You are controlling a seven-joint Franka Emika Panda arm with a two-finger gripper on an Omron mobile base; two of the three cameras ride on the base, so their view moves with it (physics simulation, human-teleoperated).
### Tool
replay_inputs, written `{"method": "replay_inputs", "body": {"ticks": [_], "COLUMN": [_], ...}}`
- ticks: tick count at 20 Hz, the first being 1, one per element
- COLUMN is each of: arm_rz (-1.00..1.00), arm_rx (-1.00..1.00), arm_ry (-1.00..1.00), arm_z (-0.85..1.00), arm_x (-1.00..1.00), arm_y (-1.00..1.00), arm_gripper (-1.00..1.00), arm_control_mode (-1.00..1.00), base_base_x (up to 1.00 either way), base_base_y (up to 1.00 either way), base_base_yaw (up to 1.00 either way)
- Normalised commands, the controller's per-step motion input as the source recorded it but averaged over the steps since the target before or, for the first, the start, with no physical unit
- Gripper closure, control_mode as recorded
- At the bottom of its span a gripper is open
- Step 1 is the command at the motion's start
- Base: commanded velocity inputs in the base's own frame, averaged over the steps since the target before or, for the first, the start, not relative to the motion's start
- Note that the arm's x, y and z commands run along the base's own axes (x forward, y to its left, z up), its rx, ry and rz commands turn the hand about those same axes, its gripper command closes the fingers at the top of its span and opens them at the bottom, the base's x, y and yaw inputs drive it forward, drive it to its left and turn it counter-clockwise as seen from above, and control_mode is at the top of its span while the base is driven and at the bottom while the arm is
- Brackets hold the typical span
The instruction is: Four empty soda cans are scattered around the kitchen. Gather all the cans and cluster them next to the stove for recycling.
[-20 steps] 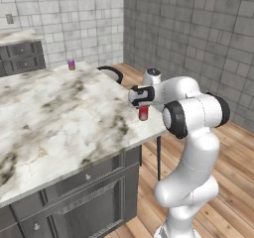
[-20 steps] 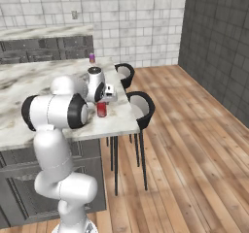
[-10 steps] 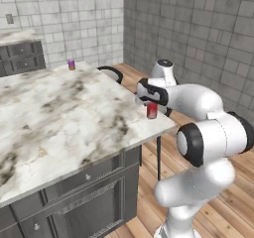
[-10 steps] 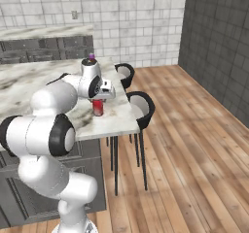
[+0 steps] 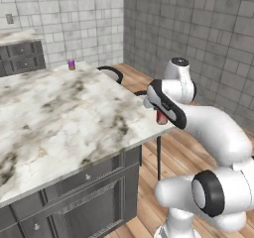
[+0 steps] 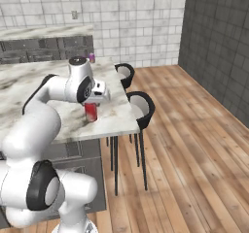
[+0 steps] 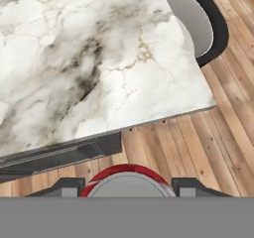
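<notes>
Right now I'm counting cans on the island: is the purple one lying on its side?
No, the purple can stands upright at the marble island's far edge.

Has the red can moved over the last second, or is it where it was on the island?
Yes. The red can, gripped by the gripper, has shifted toward the robot's base.

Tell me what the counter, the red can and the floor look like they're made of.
Counter: polished marble by its look, white with grey-brown veining. Red can: likely painted metal, with a grey, metal-looking top in the hand view; held in the claw. Floor: wood planks, warm brown with visible seams.
</notes>
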Motion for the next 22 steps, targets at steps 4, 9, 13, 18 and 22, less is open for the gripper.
{"method": "replay_inputs", "body": {"ticks": [4,9,13,18,22], "arm_rz": [-0.02,0.00,-0.01,0.00,0.00], "arm_rx": [0.02,0.05,0.03,0.00,0.00], "arm_ry": [0.01,0.01,0.01,0.00,0.00], "arm_z": [0.34,0.21,0.16,0.00,0.00], "arm_x": [-0.83,-0.81,-0.77,0.00,0.00], "arm_y": [-0.01,-0.07,0.00,0.00,0.00], "arm_gripper": [1.00,1.00,1.00,1.00,1.00], "arm_control_mode": [-1.00,-1.00,-1.00,1.00,1.00], "base_base_x": [0.00,0.00,0.00,-0.83,-0.80], "base_base_y": [0.00,0.00,0.00,0.00,0.11], "base_base_yaw": [0.00,0.00,0.00,0.00,0.00]}}
